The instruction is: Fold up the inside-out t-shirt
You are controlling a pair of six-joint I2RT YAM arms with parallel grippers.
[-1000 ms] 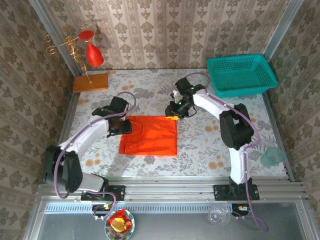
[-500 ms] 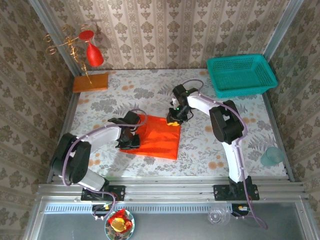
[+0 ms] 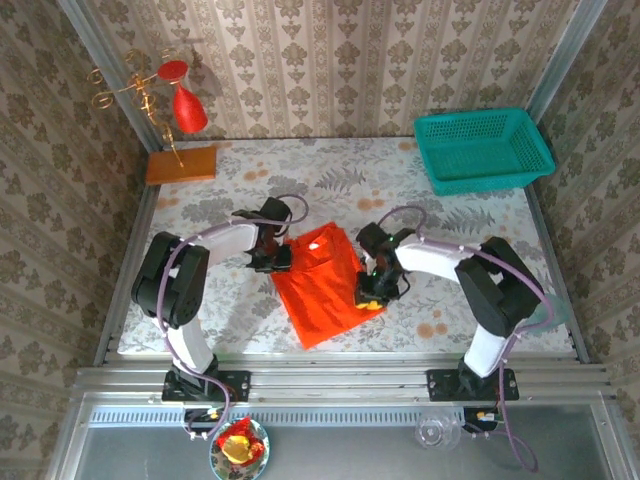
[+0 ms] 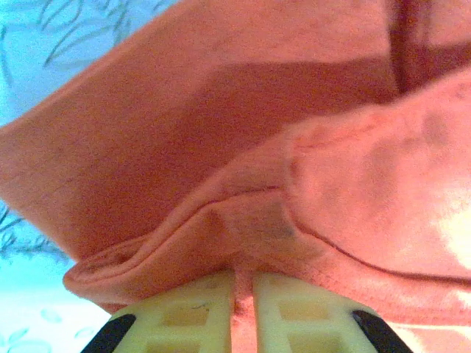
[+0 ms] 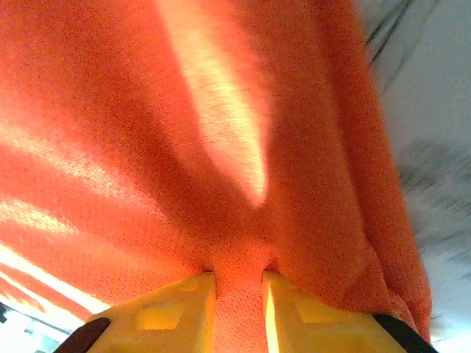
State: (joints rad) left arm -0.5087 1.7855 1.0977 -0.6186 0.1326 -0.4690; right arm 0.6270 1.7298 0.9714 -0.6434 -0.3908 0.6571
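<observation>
The orange-red t-shirt (image 3: 322,285) lies folded into a tilted strip in the middle of the flowered table, running from upper left to lower right. My left gripper (image 3: 281,258) is shut on the shirt's upper left edge; in the left wrist view a hemmed fold of the t-shirt (image 4: 243,220) is pinched between the pale fingers (image 4: 191,316). My right gripper (image 3: 371,296) is shut on the shirt's right edge; in the right wrist view the t-shirt's cloth (image 5: 221,184) is squeezed between the yellow fingers (image 5: 309,320).
A teal basket (image 3: 483,148) stands at the back right. A flat orange-brown wooden block (image 3: 181,164) and a red ornament on a gold stand (image 3: 180,105) sit at the back left. A pale green cup (image 3: 545,312) is at the right edge.
Both grippers have moved with the shirt held. The right one swept from the back down to the near right, the left one shifted right, and the flat rectangle has turned into a tilted strip.
</observation>
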